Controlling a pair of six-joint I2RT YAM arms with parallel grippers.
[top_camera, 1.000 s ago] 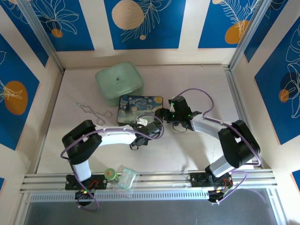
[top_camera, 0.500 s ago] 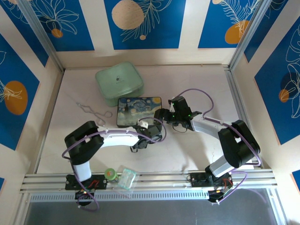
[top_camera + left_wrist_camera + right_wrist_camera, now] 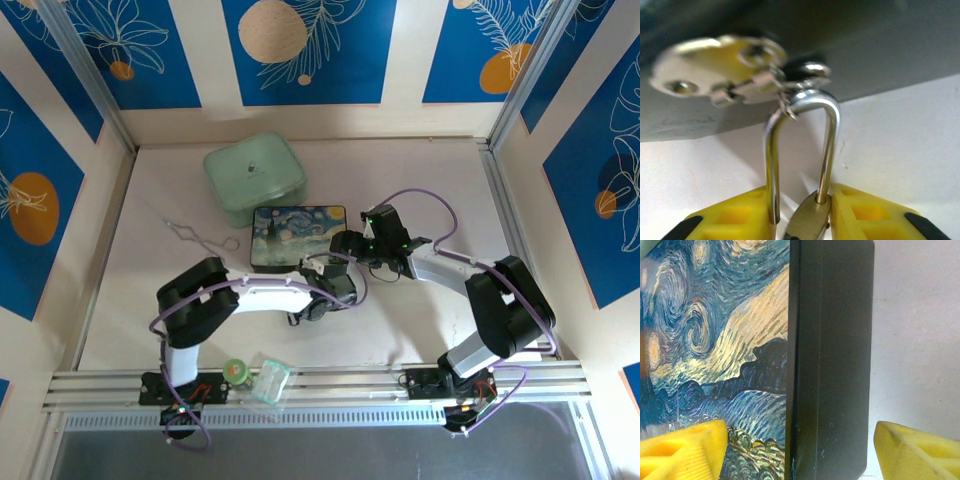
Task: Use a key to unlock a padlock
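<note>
The pale table [image 3: 420, 180] sits inside walls of blue panels with leaf prints. Both arms reach in from the near rail towards the middle. The left arm [image 3: 250, 295] bends across to the near edge of the Starry-Night-patterned box [image 3: 295, 232], and the right arm [image 3: 450, 270] comes in at that box's right end.

A mint-green lidded box [image 3: 255, 178] stands at the back, just behind the patterned box and nearly touching it. The patterned box lies flat with its lid down. The right gripper [image 3: 800, 450] straddles its right edge with the jaws spread wide and holding nothing. One yellow finger [image 3: 680, 450] is over the painted lid. The other is out over bare table, clear of the box's dark side wall.

Long silver wire tongs [image 3: 200, 238] lie to the left of the patterned box, close to it. A clear plastic container [image 3: 270, 380] rests on the near rail, with a small green round thing [image 3: 236, 372] just beside it.

On the box's near wall, the metal clasp [image 3: 740, 70] carries the padlock [image 3: 810, 225]. Its silver shackle [image 3: 830, 130] is hooked through the clasp's loop and the brass body hangs below. The left gripper [image 3: 802, 215] is closed to a narrow gap on the padlock, with a yellow finger pressed against each side of the shackle's legs
</note>
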